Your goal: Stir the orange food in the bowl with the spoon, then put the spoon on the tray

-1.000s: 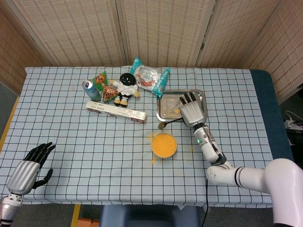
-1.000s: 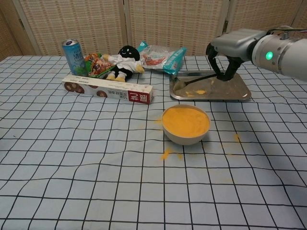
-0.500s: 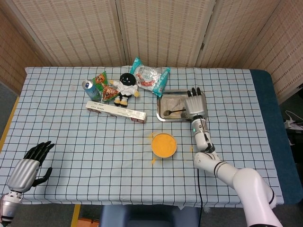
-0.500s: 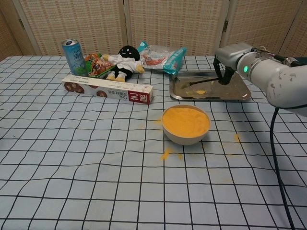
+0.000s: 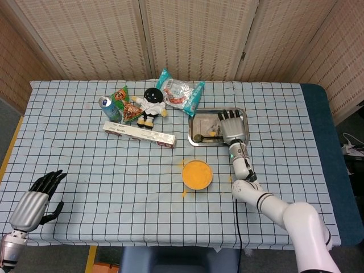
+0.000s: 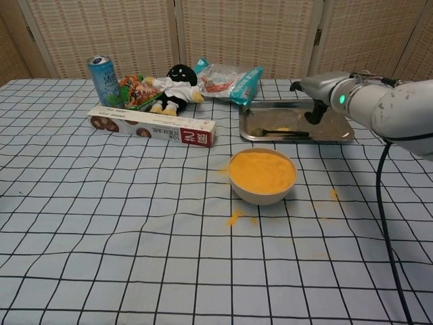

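- The spoon [image 6: 283, 133], which half a second ago was propped up at a slant under the right hand [image 5: 231, 128], now lies flat in the tray [image 6: 338, 133], its bowl end toward the tray's left side and the handle running right along the near edge.
- The right hand has dropped lower over the tray since then; its fingers point forward, just beside the handle end. From the chest view they look clear of the spoon, so the hand probably holds nothing, though the head view hides the contact point under the hand.
- That leaves the placing step looking done: the bowl [image 6: 262, 177] of orange food [image 5: 197, 173] sits alone, near the tray's front, with orange spatter on the cloth around it.
- The left hand [image 5: 35, 201] hovers open and empty at the table's near-left corner, unchanged and well apart from everything.
- For room: the tray's raised rim hems the fingers on the near side, and the snack bag [image 6: 230, 79] lies just beside the tray's far-left corner. Straight up and back toward the robot is open.
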Controlling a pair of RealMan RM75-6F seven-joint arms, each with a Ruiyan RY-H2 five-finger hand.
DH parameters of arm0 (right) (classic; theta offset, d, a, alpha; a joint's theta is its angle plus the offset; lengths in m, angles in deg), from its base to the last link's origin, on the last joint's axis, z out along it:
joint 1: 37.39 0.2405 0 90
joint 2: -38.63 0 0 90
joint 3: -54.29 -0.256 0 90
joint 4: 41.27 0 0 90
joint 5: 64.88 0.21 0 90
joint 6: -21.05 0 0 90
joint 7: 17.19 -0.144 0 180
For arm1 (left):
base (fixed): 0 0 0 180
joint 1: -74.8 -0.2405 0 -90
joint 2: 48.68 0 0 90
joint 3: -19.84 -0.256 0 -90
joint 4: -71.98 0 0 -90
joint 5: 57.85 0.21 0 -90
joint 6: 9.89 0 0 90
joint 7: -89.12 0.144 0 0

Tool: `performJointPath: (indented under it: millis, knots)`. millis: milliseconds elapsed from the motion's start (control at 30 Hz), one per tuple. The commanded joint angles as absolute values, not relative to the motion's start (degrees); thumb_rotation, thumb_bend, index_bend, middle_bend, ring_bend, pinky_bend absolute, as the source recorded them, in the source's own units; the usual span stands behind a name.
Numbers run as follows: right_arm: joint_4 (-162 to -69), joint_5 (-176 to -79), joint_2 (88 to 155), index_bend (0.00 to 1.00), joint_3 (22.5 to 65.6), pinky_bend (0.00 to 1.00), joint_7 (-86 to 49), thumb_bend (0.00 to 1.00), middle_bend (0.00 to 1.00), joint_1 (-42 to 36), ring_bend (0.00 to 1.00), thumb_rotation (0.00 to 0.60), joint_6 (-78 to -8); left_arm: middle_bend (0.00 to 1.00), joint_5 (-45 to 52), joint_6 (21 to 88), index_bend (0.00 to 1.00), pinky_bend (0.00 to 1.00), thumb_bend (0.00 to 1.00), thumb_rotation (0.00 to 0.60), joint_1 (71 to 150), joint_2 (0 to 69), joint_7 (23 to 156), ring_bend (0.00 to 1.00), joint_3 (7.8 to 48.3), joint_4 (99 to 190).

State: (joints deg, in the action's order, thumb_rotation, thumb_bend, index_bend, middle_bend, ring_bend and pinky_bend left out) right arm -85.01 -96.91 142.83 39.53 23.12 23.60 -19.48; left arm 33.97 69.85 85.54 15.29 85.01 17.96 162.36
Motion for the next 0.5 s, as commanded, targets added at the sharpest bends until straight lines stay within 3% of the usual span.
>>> performJointPath:
  millis: [33, 200, 300, 500]
  knots:
    - [-103.3, -100.3, 132.7, 0.0, 39.7, 0.01, 23.4, 0.46, 0.0, 18.9, 0.0, 0.6, -28.5, 0.0, 34.0, 70.4, 0.0, 0.11, 0.47, 0.6, 85.3, 15.2, 84.9, 0.0, 18.1, 162.4]
    - [-131.6, -109.8, 118.6, 0.0, 44.1, 0.0, 19.9, 0.4, 0.0, 8.4, 0.0, 0.6, -43.0, 0.0, 33.3, 71.9, 0.0, 0.11, 0.47, 0.6, 84.7, 15.3, 84.7, 0.0, 18.8, 162.3]
    - [-143.7, -115.1, 112.0, 0.0, 48.5, 0.0, 14.8, 0.39, 0.0, 1.1, 0.0, 0.6, -48.4, 0.0, 33.5, 73.3, 0.0, 0.12, 0.47, 0.6, 84.5, 16.3, 85.6, 0.0, 19.5, 161.1]
    - [-148.5, -131.5, 109.5, 0.0, 59.2, 0.0, 7.4, 0.33, 0.0, -13.2, 0.0, 0.6, -62.9, 0.0, 33.3, 73.3, 0.0, 0.12, 0.46, 0.6, 84.4, 17.0, 86.3, 0.0, 19.6, 160.6]
